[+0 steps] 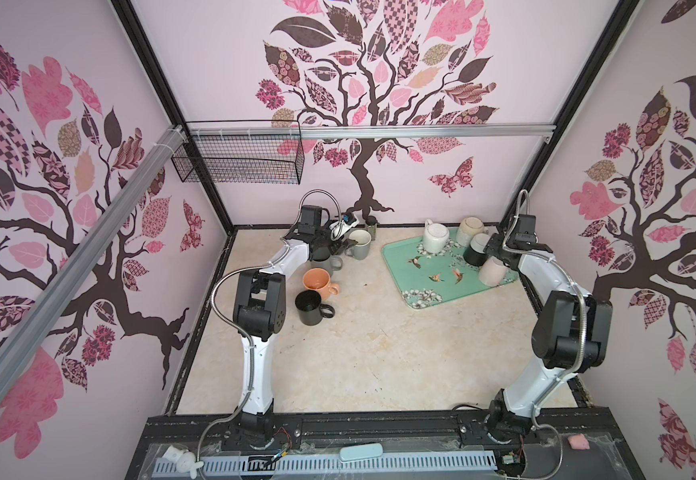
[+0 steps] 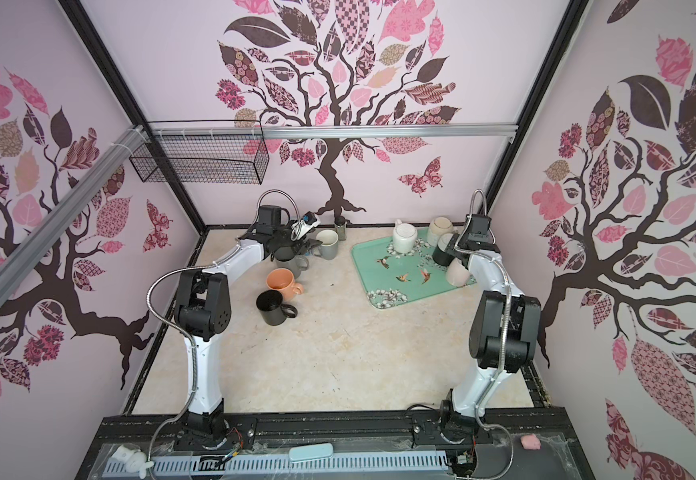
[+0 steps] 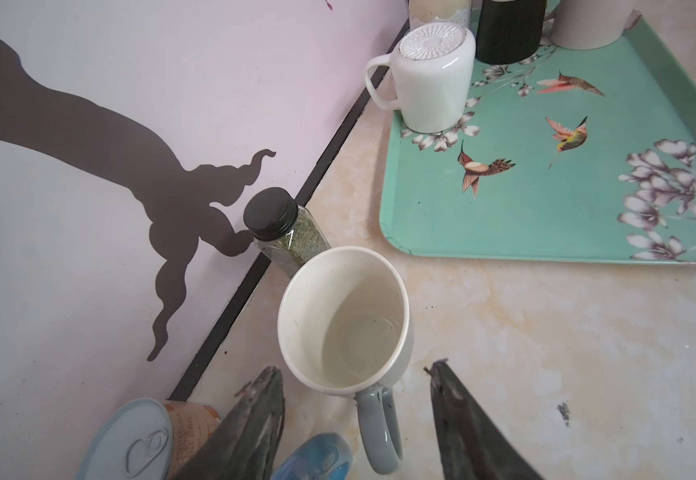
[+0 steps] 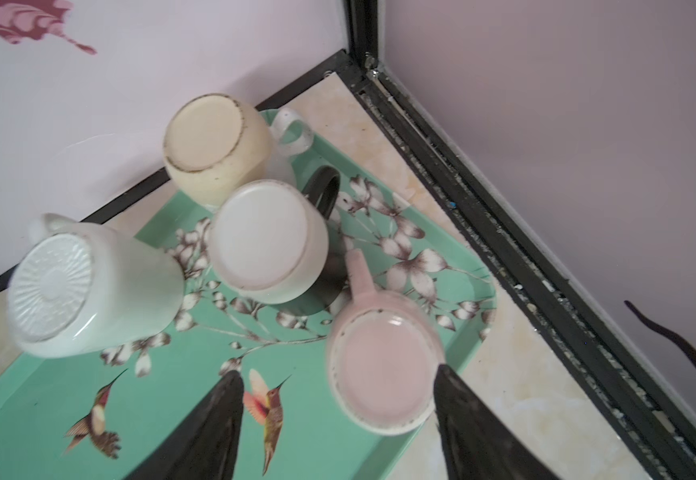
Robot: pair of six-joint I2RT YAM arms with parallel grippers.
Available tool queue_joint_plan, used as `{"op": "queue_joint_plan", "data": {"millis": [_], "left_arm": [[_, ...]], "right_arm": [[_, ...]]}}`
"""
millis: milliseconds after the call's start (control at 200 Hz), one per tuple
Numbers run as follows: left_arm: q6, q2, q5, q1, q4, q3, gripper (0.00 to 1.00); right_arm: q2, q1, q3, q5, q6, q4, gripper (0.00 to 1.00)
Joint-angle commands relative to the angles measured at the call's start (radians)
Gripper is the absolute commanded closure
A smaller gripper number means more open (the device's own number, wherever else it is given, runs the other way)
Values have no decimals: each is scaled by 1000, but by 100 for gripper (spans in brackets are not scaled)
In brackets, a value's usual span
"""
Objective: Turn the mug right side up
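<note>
In both top views our left gripper [image 1: 341,249] [image 2: 310,249] sits low by the far wall. The grey mug [image 1: 358,244] [image 2: 328,244] is just ahead of its fingers, mouth up on the table. Our right gripper [image 1: 497,261] [image 2: 461,261] hangs over the tray [image 1: 441,257] [image 2: 373,278], directly above the pink mug [image 1: 492,272] [image 2: 458,274], which stands bottom up. We cannot make out its jaws from here.

From the left wrist, the left gripper [image 3: 353,368] has its fingers spread wide and grips nothing. The grey mug [image 3: 346,320] stands upright just past the fingertips, its handle reaching back into the gap, clear of both fingers. A spice jar [image 3: 279,224] stands just beyond the mug.

From the right wrist, the right gripper [image 4: 338,371] is likewise wide apart and empty. The pink mug [image 4: 383,365] sits upside down beneath it, close against one finger; whether they touch we cannot tell. Beyond the fingertips a white mug [image 4: 88,291], a cream mug [image 4: 217,141] and a black mug [image 4: 267,241] also stand inverted on the tray [image 4: 38,415].
</note>
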Motion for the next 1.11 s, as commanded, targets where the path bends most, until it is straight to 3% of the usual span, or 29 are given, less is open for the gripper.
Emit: {"op": "queue_joint_plan", "data": {"millis": [0,210,400,665,1100], "left_arm": [[-37,-59,58,0,39,-42,42],[-65,-97,88,1,57,-87,41],[-74,-139,91,0,65,-138,41],[-82,-200,92,-9,68,-199,40],[-80,-292,40,-72,38,-270,40]], "right_arm": [[70,-37,81,32,-9,-85,25],[162,-64,137,-9,-15,-96,23],[206,-60,172,-159,-75,-109,39],[150,-36,102,-304,-147,-125,45],[135,132,94,-431,-208,-175,44]]}}
